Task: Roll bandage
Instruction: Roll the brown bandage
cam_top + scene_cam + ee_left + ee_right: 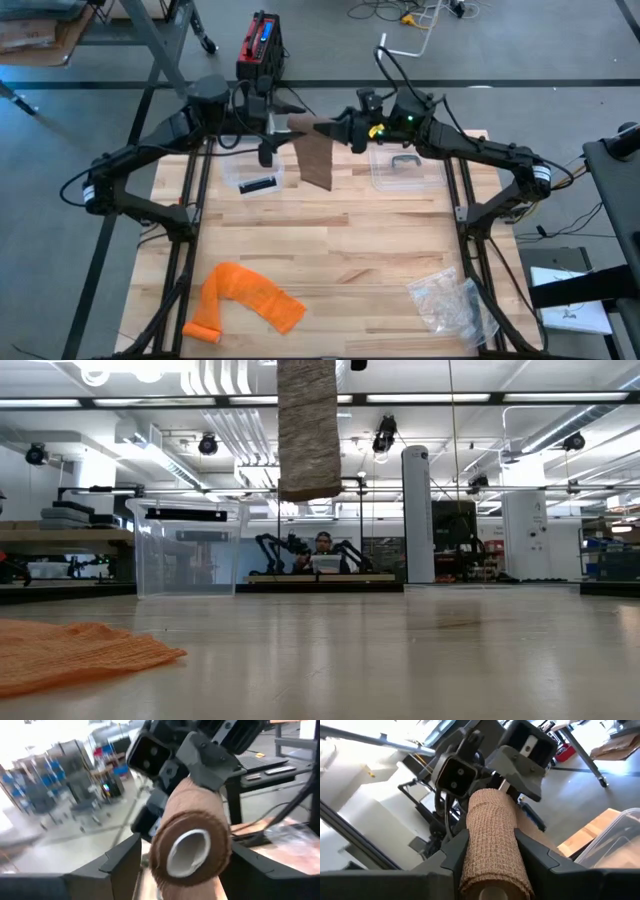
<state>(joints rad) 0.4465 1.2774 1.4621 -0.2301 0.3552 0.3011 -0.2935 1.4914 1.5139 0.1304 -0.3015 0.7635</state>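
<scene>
A tan bandage roll (312,127) is held high over the table's far middle, between my two grippers. Its loose tail (316,160) hangs straight down, and the tail's lower end (310,490) is clear of the table. My right gripper (495,862) is shut on the roll from the right. My left gripper (185,867) is open at the roll's other end (190,850), where the white core shows. Its fingers stand on either side of that end, with a gap at one finger (122,862). I cannot tell whether the other finger touches. My right gripper pinches the roll's round sides (492,845) between its two fingers, at the end nearest the right arm. The fingers come level from the table's right and lie along the roll. The roll is lifted clear and about level, with the tail hanging slack below.
An orange bandage (245,300) lies near the front left. A clear box (258,180) with a dark strip on its wall sits under the left arm. A flat clear lid (400,165) sits under the right arm. A plastic bag (450,300) lies at the front right. Bare wood (340,250) spans the middle.
</scene>
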